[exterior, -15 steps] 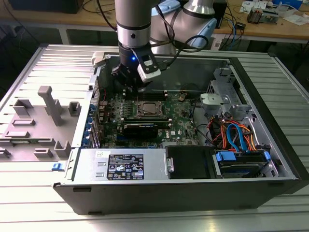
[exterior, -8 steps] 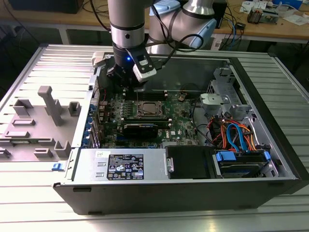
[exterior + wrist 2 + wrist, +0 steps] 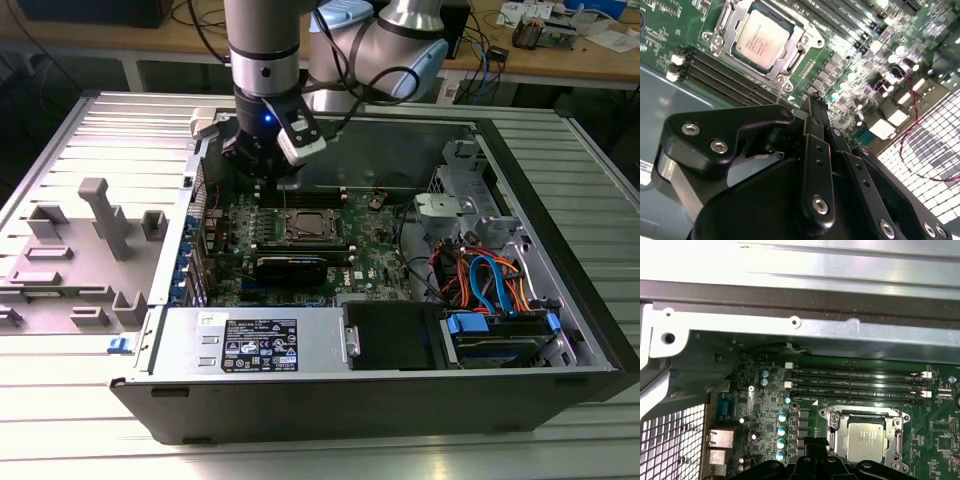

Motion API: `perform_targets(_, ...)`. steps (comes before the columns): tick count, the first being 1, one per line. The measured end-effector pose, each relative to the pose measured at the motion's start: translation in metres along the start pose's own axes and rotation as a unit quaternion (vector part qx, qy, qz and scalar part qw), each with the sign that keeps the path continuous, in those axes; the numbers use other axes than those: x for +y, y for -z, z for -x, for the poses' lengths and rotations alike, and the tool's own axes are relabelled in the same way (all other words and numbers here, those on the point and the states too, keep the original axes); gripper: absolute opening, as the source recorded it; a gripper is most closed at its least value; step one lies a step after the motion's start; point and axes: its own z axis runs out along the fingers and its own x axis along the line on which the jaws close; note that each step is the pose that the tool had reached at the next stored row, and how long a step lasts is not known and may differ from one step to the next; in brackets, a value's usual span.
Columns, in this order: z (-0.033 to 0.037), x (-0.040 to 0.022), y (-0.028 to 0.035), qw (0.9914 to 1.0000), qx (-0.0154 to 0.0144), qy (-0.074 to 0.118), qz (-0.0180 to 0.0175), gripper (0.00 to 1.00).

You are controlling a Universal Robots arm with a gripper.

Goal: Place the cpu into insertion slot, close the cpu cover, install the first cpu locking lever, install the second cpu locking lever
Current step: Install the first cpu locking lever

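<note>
Cpu (image 3: 762,37) lay flat, silver top up, with the cpu cover (image 3: 792,57) framing it. Memory slots (image 3: 722,75) ran just beside the cpu. Gripper (image 3: 812,106) hung over the green board (image 3: 657,30) near the cpu, fingertips together, empty, clear of it.

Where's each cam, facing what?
Exterior view: off the arm, raised, looking down into the open black computer case; silver arm and black gripper show.
First wrist view: wrist, faces the green motherboard and case wall; gripper tip shows.
Second wrist view: wrist, behind the gripper, faces the motherboard.
Both wrist views share the silver-topped square cpu.
</note>
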Motion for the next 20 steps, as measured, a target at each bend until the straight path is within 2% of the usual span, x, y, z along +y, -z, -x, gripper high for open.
perform_targets(4, 0.0005, 0.0071, -0.0005, 1.00000, 0.0000, 0.000, 0.0000, 0.11)
perform_targets(11, 0.0059, 0.0171, -0.0015, 1.00000, 0.0001, 0.001, 0.0000, 0.11)
perform_targets(16, 0.0182, 0.0183, -0.0022, 1.00000, 0.0001, 0.001, 0.0000, 0.11)
perform_targets(18, 0.0280, 0.0189, -0.0033, 1.00000, 0.0001, 0.001, 0.0000, 0.11)
perform_targets(20, 0.0305, 0.0188, -0.0043, 1.00000, 0.0001, 0.001, -0.0001, 0.11)
